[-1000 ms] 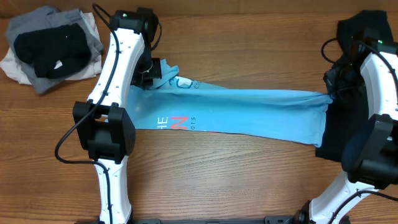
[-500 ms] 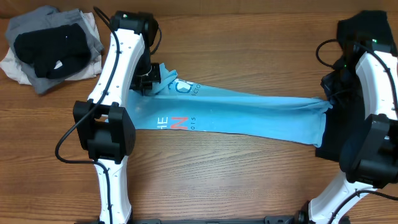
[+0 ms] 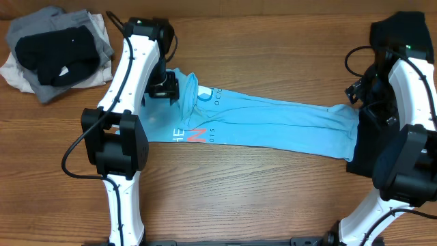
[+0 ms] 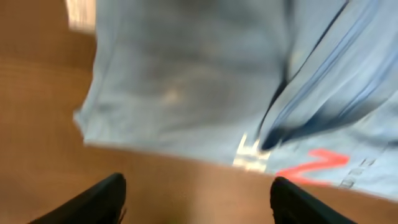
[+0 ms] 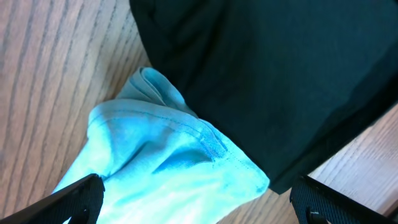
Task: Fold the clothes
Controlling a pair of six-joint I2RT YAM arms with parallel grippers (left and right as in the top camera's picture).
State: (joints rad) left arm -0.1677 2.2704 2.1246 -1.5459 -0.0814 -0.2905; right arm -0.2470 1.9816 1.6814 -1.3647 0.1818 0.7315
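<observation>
- The left claw (image 4: 199, 199) hangs with its fingers wide apart and nothing between them. The blue T-shirt (image 3: 273, 119) lies just ahead of its tips, on the worktop (image 3: 259, 205).
- The right claw (image 5: 196, 193) is spread too, gripping nothing, and the shirt's bunched far end sits on the worktop, well below its fingers.
- I reckon the main danger is the shirt's shape. It runs from one claw to the other as a narrow, creased band, not spread flat, so folding it like this would likely set a crooked, lumpy fold.
- Next to the right claw, the shirt's hem touches the edge of the black garment (image 5: 280, 62). I can't tell which lies on top. A pinch there could well catch both cloths and drag the dark one along.
- On the left claw's side the cloth is ruffled into layers near the red-and-white lettering (image 3: 194, 134), and that wrist view is blurred. A grab there might take one layer too few or too many.
- The left arm (image 3: 126, 82) hides part of the shirt's edge from above.
- Well beyond the left claw, a pile of clothes (image 3: 58, 51) in grey, black and white sits clear of the work.
</observation>
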